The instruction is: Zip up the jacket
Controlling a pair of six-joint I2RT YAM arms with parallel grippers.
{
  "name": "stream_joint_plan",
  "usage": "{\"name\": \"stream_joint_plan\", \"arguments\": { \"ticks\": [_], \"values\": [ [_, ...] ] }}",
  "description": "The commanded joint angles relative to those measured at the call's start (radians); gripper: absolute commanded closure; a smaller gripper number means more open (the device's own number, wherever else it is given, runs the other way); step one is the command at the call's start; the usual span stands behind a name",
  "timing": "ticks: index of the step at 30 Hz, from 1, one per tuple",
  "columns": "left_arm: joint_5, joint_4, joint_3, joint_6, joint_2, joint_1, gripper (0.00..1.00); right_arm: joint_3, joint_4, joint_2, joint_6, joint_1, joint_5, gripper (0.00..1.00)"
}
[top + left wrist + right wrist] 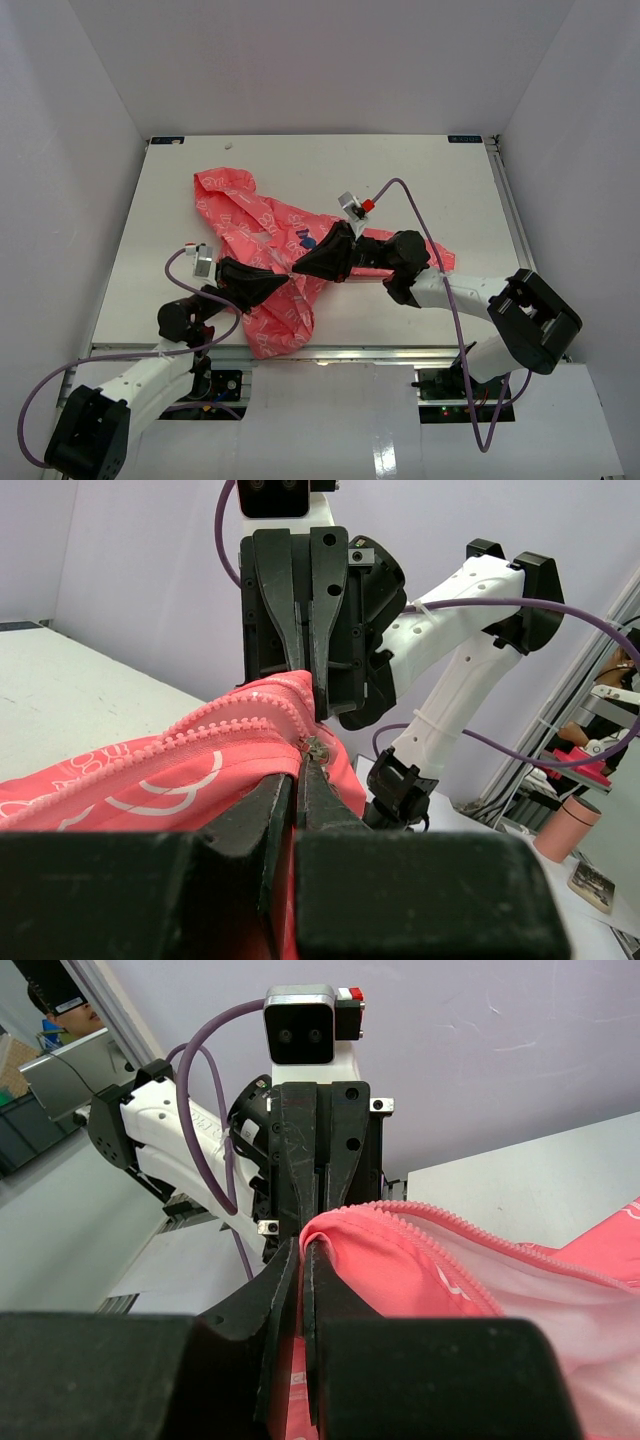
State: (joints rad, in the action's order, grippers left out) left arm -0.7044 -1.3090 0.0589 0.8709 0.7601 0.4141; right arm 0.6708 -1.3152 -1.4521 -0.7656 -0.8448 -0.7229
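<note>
The coral-pink jacket [250, 215] with its white print lies crumpled across the middle of the table, its dark-blue logo [305, 240] showing beside the right arm. Both grippers meet tip to tip at its front edge. My left gripper [289, 280] [303, 762] is shut, with the small metal zipper pull [316, 748] pinched at its tips. A row of pink zipper teeth [200, 730] runs off to the left. Facing it, my right gripper [298, 268] [304, 1248] is shut on a fold of the jacket's edge [345, 1225], lifted off the table. Paler lining [560, 1290] shows to the right.
The white table [440, 180] is walled in at the back and both sides. Its near edge [380, 347] lies just below the jacket's lowest fold. Purple cables [420, 215] loop from both wrists. A pink cup [565, 830] stands off the table in the background.
</note>
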Motion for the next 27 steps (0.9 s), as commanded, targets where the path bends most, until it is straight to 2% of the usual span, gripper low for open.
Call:
{"name": "stream_joint_plan", "arguments": {
  "ticks": [1, 10, 18, 23, 27],
  "values": [
    [-0.061, -0.496, 0.008, 0.018, -0.022, 0.017, 1.00, 0.009, -0.574, 0.002, 0.017, -0.001, 0.036, 0.92],
    [-0.058, -0.500, 0.004, 0.010, -0.005, 0.017, 1.00, 0.025, -0.572, -0.024, -0.024, 0.002, 0.015, 0.90],
    [-0.060, -0.448, 0.011, -0.010, -0.028, 0.017, 1.00, 0.046, -0.569, -0.056, -0.077, 0.010, -0.012, 0.78],
    [-0.061, -0.417, 0.013, -0.026, -0.039, 0.017, 1.00, 0.047, -0.568, -0.063, -0.091, 0.014, -0.022, 0.78],
    [-0.058, -0.414, 0.014, -0.030, -0.033, 0.017, 1.00, 0.046, -0.568, -0.057, -0.095, 0.016, -0.027, 0.85]
  ]
}}
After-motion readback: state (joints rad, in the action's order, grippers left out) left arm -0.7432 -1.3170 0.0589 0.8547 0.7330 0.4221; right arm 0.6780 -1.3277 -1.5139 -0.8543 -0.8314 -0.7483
